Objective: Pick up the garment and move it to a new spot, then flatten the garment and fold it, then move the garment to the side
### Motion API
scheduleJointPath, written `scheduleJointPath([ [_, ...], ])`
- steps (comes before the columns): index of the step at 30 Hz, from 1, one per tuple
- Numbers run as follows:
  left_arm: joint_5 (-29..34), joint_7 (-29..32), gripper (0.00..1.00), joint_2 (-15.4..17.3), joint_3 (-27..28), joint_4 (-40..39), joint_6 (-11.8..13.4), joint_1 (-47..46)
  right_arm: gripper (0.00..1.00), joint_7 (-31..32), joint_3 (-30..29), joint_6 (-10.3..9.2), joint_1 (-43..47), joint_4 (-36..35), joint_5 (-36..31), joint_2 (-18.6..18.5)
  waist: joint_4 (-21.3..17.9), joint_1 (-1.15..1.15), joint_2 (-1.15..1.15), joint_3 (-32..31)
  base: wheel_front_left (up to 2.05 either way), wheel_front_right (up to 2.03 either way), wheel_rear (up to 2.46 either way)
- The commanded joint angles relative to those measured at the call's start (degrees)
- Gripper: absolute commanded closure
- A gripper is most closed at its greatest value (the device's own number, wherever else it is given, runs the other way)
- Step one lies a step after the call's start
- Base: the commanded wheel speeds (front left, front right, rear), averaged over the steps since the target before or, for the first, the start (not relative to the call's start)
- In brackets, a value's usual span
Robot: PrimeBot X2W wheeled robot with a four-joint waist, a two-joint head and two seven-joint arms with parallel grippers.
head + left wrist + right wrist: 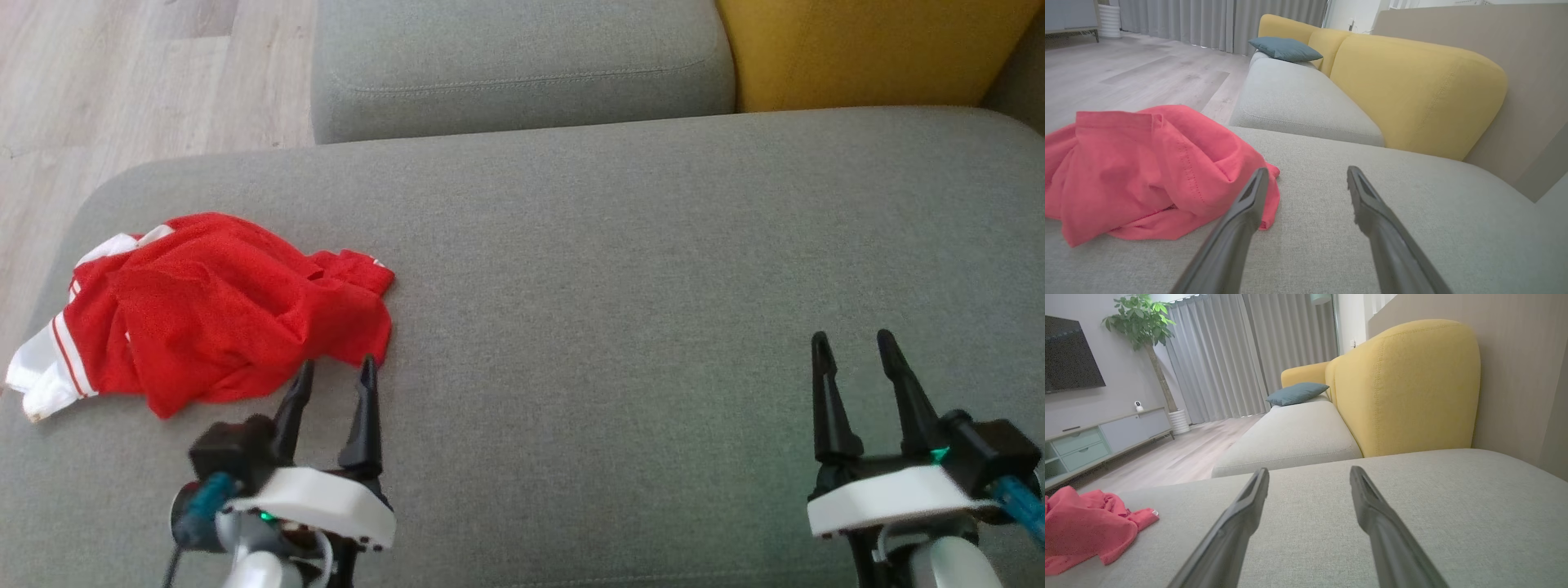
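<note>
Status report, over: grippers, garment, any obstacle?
Red garment crumpled on grey cushion. Left gripper open, empty, tips at its near edge. Right gripper open, empty, far right. No obstacle seen.

Soft, even daylight leaves only faint shadows under the garment [220,310], which looks red from the head but washed-out pink in both wrist views, where the near fingers [1237,228] blur and the edges bend.

You are facing a wide grey fabric sofa seat [620,245] backed by mustard-yellow cushions [1404,384]; a blue-grey pillow [1296,393] is lying farther along, and pale wood-plank flooring [122,73] is running toward long grey curtains [1229,355] beside a leafy potted tree [1143,322].
</note>
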Motion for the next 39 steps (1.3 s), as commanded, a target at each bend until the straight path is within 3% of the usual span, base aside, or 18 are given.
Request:
scheduleJointPath([
  [1, 2.2, -0.8, 0.0, 1.2, 0.4, -2.1, 0.6, -3.5, 0.0, -0.9, 1.4, 0.34, -1.3, -2.3, -2.2, -0.5, 0.1, 0.0, 0.0, 0.0, 0.0, 0.0, 0.0],
  [11, 9.3, -2.5, 0.0, 3.2, -4.7, -2.4, 4.8, -4.5, 0.0, -2.6, 1.8, 0.37, -0.9, -2.8, -9.4, -0.5, 0.5, 0.0, 0.0, 0.0, 0.0, 0.0, 0.0],
  [16, 9.4, -3.3, 0.0, 2.3, -4.2, -4.0, 5.8, -4.2, 0.0, -3.5, 1.6, 0.39, -0.6, -3.1, -8.1, -0.5, 0.7, 0.0, 0.0, 0.0, 0.0, 0.0, 0.0],
  [25, 11.1, -4.8, 0.0, -0.4, -0.7, -5.3, 1.9, -1.9, 0.0, -5.0, 0.3, 0.42, 0.6, -2.0, 1.9, -0.6, 1.1, 0.0, 0.0, -0.4, 0.0, 0.0, 0.0],
  [30, 13.9, -5.7, 0.0, -1.6, 0.6, -2.9, 0.0, -0.5, 0.0, -5.8, 0.8, 0.44, 1.5, -1.5, 2.7, -0.6, 0.8, 0.0, 0.0, -0.6, 0.0, 0.0, 0.0],
  [39, 11.9, -5.7, 0.0, -2.6, 2.8, 1.2, -2.8, -0.5, 0.0, -5.8, 0.8, 0.44, 1.4, -0.3, 3.8, -0.6, 0.5, 0.0, 0.0, -0.5, 0.0, 0.0, 0.0],
])
